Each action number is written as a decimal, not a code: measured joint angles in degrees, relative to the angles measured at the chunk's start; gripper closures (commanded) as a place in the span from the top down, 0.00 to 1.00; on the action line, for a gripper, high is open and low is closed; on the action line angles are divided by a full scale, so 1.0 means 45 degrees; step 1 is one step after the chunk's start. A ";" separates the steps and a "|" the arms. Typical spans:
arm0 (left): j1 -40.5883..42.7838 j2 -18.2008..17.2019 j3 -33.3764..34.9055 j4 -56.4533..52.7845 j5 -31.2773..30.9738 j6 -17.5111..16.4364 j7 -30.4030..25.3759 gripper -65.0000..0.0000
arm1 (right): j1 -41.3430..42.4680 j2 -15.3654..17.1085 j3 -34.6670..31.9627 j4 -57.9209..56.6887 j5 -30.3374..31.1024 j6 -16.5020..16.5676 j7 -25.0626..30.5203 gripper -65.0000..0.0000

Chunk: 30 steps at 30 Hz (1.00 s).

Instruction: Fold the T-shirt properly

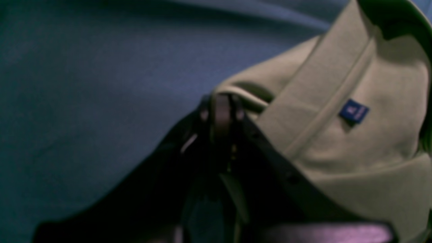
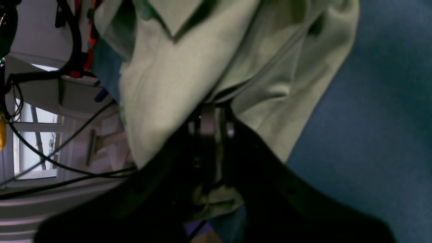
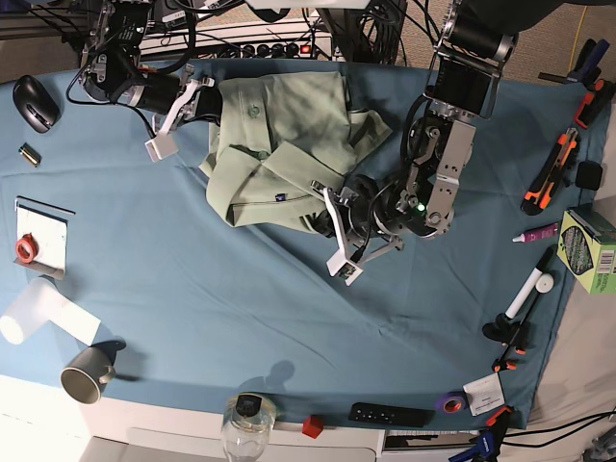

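Observation:
The pale sage-green T-shirt (image 3: 284,144) lies bunched at the back middle of the teal table cloth (image 3: 241,298), with its collar and buttons showing. In the left wrist view its collar (image 1: 324,84) and a small blue label (image 1: 353,111) are close up. My left gripper (image 1: 221,101) is shut on a folded edge of the shirt at its near right corner (image 3: 320,219). My right gripper (image 2: 211,113) is shut on the shirt's cloth (image 2: 189,74) at its far left edge (image 3: 214,104), and the cloth drapes over the fingers.
A black mouse (image 3: 37,103) lies at the far left. A grey mug (image 3: 87,371), a white roll (image 3: 43,313) and red tape (image 3: 26,248) sit front left. A jar (image 3: 245,423) and a remote (image 3: 390,415) line the front edge. An orange cutter (image 3: 558,168), a marker (image 3: 529,289) and a green box (image 3: 589,245) are on the right.

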 measured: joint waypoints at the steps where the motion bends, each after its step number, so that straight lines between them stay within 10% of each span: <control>1: 0.0000 0.0000 0.0000 -0.0005 0.0000 0.0000 0.0000 0.00 | 0.0005 0.0000 0.0000 0.0000 0.0000 -0.0005 -0.0005 0.00; 11: -0.0005 -0.0005 0.0000 -0.0005 -0.0117 -0.0330 -0.0010 0.10 | 0.0078 -0.0073 -0.0034 0.0058 -0.0918 -0.0039 0.0107 0.02; 15: -0.0068 -0.0005 -0.0005 -0.0005 -0.0486 -0.1098 -0.0097 0.43 | 0.0044 -0.0078 -0.0087 0.0136 -0.0952 0.0112 0.0583 0.43; 30: -0.1409 -0.0952 -0.0865 0.0121 0.0335 -0.0554 0.0301 0.44 | 0.1554 0.0937 0.3609 -0.0063 -0.3342 -0.0243 0.0457 0.44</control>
